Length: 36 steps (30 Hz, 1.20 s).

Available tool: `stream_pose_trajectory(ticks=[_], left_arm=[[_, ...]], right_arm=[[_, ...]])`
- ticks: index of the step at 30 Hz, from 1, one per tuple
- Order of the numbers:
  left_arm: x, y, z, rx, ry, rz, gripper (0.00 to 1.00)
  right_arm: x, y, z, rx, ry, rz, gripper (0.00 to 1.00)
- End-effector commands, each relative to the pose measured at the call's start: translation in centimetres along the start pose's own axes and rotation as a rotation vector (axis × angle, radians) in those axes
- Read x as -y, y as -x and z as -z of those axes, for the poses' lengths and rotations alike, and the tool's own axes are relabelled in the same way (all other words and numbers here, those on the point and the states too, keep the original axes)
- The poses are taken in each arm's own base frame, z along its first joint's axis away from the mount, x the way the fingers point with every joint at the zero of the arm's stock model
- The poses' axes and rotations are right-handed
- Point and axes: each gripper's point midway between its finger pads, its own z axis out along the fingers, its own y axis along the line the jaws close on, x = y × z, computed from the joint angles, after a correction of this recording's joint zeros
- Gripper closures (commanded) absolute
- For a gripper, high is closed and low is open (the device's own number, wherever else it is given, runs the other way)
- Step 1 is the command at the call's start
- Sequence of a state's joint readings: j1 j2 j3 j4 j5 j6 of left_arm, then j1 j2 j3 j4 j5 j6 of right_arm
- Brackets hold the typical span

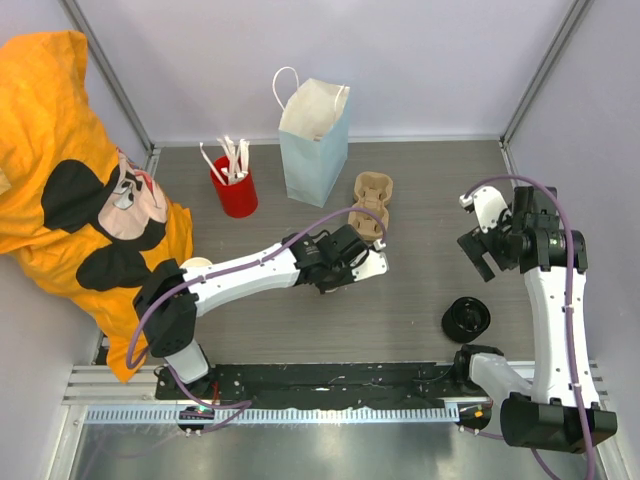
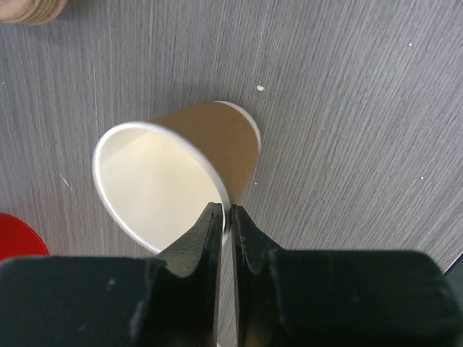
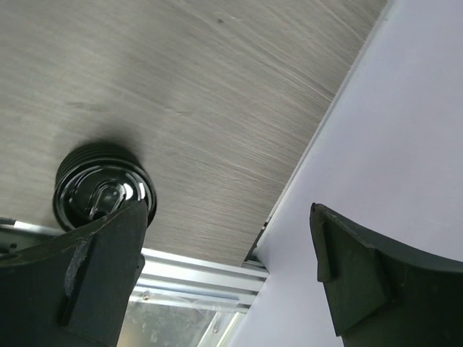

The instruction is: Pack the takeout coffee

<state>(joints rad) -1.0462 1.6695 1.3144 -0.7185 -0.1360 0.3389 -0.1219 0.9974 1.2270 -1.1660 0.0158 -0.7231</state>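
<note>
Our left pincer (image 2: 226, 213) was clenched on the thin rim of the coffee cup (image 2: 210, 141). The cup had no lid on and was upright close to the bench (image 2: 347, 108). We could not tell if it touched. We thought such a small pinch could slip or squash the paper, and the cup could drop and roll. The blue bag (image 1: 315, 150) stood well apart at the back. The black lids (image 3: 103, 189) sat near our right pincer (image 3: 228, 246), which was spread wide and held nothing.

Bag (image 1: 314, 150) at back — lids (image 1: 466, 319) front-right
</note>
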Motion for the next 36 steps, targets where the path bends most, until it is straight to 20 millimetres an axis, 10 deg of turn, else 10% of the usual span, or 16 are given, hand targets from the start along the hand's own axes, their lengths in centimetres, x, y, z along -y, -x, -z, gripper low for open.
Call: stream_pose_trajectory(ticks=[1,9,14,20,36], left_arm=[[-0.3,1.3,-0.2,0.040,0.025,0.014,0.84],[-0.3,2.0,0.3,0.057,0.027,0.016,0.70],[-1.7,3.8,2.7,0.115,0.068,0.024,0.28],[-3.8,5.5,6.5,0.203,0.145,0.049,0.03],[-9.9,1.7,14.4,0.316,0.207,0.258,0.01]], right_arm=[[-2.7,-1.0,1.0,0.022,0.113,0.094,0.04],[-5.2,-3.4,0.3,-0.003,0.193,0.162,0.08],[-6.2,-3.9,-0.7,0.017,0.204,0.163,0.10],[-6.2,-3.7,-2.5,0.038,0.182,0.133,0.15],[-7.9,-6.4,-6.8,-0.079,0.269,0.158,0.38]])
